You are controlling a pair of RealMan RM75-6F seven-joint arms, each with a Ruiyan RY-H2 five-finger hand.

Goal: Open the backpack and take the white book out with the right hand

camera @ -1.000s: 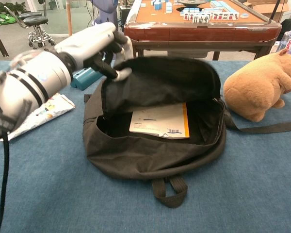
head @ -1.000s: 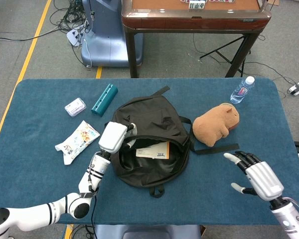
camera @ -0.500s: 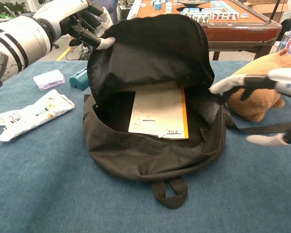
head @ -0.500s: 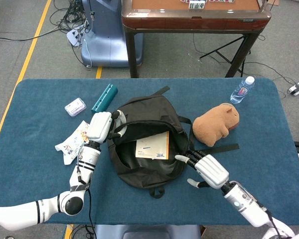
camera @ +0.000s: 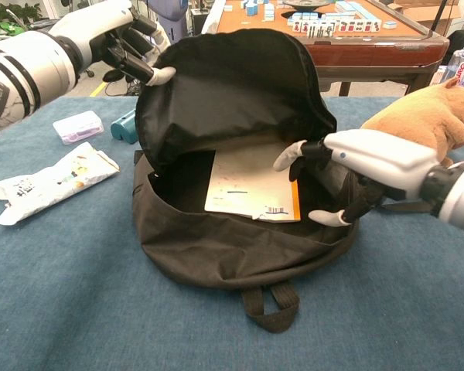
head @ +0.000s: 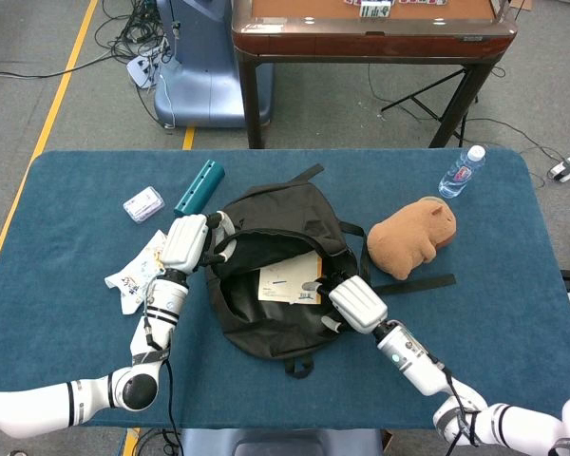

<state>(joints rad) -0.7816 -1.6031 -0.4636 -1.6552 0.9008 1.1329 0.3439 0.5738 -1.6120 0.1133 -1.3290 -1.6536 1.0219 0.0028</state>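
**Right hand at the bag's mouth, book just to its left**

The backpack point(camera: 240, 232) lies open on the table point(head: 76, 180); the left hand point(camera: 124, 42) grips the upper flap near its edge and holds it raised, so the mouth gapes toward the robot; the white book point(camera: 251, 185) lies flat inside on the bag's back panel, its orange edge on the right, its long axis running from the near rim back into the bag.

The right hand point(camera: 348, 174) is at the right side of the opening, fingers spread and holding nothing; in the chest view one fingertip reaches over the book's upper right corner and another curls near the lower right corner; whether either touches the cover cannot be told.

The book therefore lies just to the left of the right hand and slightly below it; the right hand is by far the nearer, the left being occupied with the flap; the judgement is that the next move calls for closing on the orange right edge.
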